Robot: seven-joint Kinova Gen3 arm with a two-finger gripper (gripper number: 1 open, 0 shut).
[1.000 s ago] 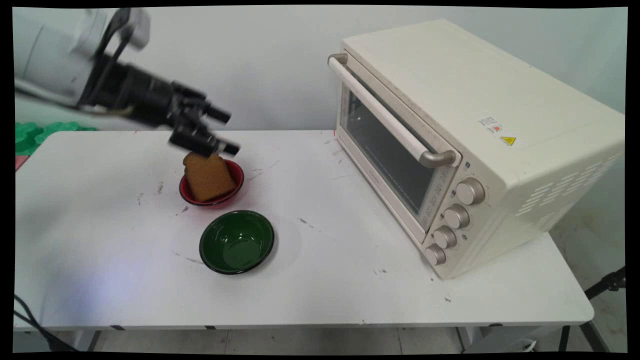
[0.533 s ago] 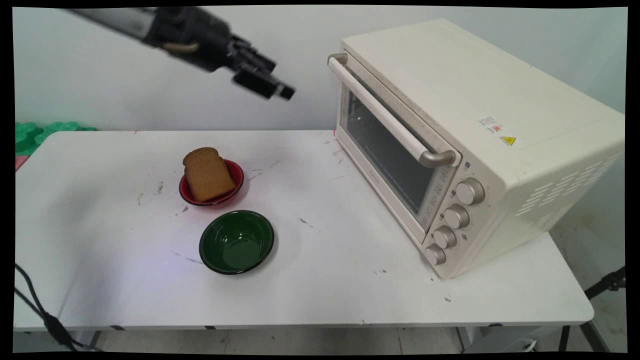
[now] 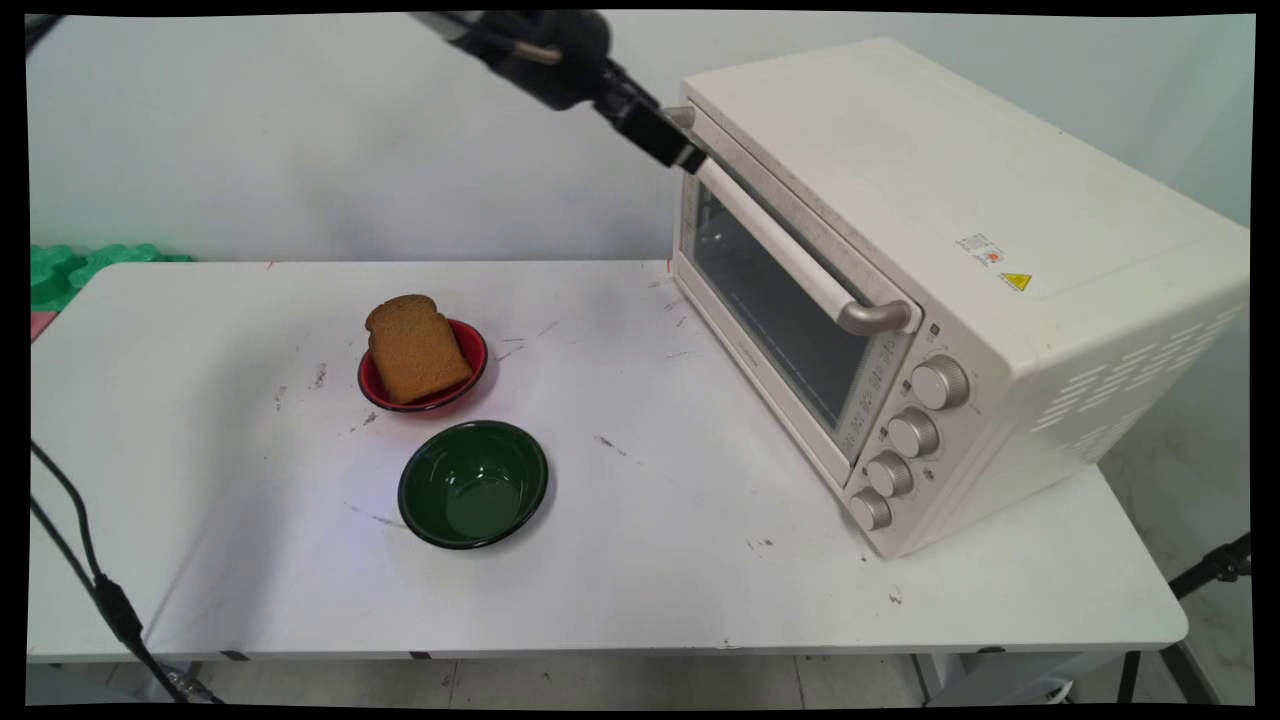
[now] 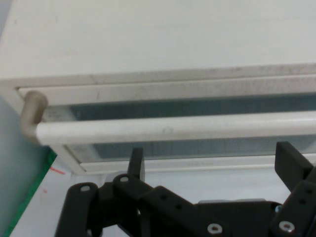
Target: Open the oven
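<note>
At the far end of the oven door handle (image 3: 780,245), the gripper (image 3: 672,148) hovers with fingers (image 4: 136,160) spread wide and nothing between them.

Seen from the hand, the white bar (image 4: 173,129) crosses just ahead of the open fingers, its grey bracket (image 4: 32,114) to one side; no contact shows. The cream toaster oven (image 3: 960,270) stands shut along the table's (image 3: 650,590) right edge. A second ago the gripper hung low over the slice of brown bread (image 3: 414,347) near the table's middle; it has since risen and crossed to the oven. The bread lies propped in the red bowl (image 3: 474,360), untouched, with the empty green bowl (image 3: 473,484) just beside, nearer the front edge.
</note>
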